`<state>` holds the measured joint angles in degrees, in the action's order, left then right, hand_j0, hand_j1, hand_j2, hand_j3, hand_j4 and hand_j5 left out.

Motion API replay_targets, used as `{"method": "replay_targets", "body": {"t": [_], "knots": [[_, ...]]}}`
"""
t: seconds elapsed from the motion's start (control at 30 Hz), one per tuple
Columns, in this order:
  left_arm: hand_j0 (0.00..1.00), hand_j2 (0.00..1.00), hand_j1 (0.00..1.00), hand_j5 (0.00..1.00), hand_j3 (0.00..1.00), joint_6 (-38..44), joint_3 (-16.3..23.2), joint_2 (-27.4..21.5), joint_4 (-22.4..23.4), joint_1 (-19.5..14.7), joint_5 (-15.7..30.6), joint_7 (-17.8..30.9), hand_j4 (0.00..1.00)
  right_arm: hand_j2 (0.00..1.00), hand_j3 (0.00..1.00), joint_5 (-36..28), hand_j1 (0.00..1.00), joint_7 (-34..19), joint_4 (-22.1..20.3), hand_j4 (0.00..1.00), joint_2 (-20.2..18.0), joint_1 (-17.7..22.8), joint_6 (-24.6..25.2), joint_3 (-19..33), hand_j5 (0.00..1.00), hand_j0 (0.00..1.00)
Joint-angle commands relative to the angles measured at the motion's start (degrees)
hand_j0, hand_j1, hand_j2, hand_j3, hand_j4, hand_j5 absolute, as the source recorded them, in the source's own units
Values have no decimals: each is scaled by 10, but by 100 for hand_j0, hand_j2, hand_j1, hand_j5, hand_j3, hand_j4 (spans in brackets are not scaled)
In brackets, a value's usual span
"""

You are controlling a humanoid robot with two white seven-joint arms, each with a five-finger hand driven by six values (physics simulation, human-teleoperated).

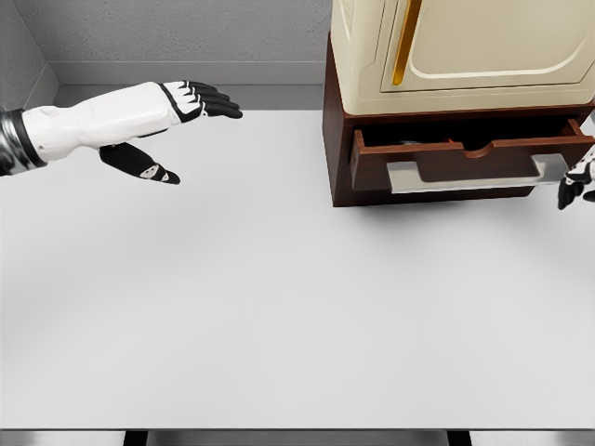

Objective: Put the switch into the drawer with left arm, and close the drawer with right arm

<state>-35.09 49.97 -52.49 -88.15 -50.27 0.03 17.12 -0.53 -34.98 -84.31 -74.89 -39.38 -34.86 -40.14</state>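
We see the left hand [172,116] with its dark fingers [216,100] stretched out flat and the thumb hanging loose below — released, holding nothing — and it floats above the far left part of the white table [279,307], its white forearm coming in from the left edge. At the right edge we catch only a sliver of the right hand [576,181]: a few dark fingertips pointing down, just beside the right end of the drawer's silver handle [469,175]; whether they touch it or how far they are curled we cannot tell. The drawer [465,153] stands partly pulled out of a dark brown cabinet [337,139] at the far right of the table, with a cream-coloured appliance [456,46] sitting on top of it. Inside the drawer, behind its front panel, a small light grey shape shows in the shadow — possibly the switch [412,143], though it is too hidden for us to be sure.
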Motion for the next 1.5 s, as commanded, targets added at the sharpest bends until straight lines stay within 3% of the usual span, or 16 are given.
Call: {"method": "replay_targets", "body": {"t": [0.0, 0.4, 1.1, 1.47], "knots": [[100, 100, 100, 100, 100, 1, -1, -1, 0, 0, 4, -1, 100, 49, 49, -3, 49, 0, 0, 49, 12, 0, -1, -1, 49, 49], [100, 100, 100, 100, 100, 1, -1, 0, 0, 0, 3, 0, 100, 49, 49, -3, 49, 0, 42, 49, 18, -6, -1, 0, 49, 49], [100, 100, 100, 100, 100, 1, 0, -1, 2, -5, -1, -1, 100, 50, 50, -3, 50, 0, 46, 50, 35, -7, -1, -1, 50, 50], [100, 100, 100, 100, 100, 1, 1, -1, 5, -10, -5, -1, 100, 54, 54, -4, 54, 0, 89, 54, 36, -15, -1, 2, 54, 54]]}}
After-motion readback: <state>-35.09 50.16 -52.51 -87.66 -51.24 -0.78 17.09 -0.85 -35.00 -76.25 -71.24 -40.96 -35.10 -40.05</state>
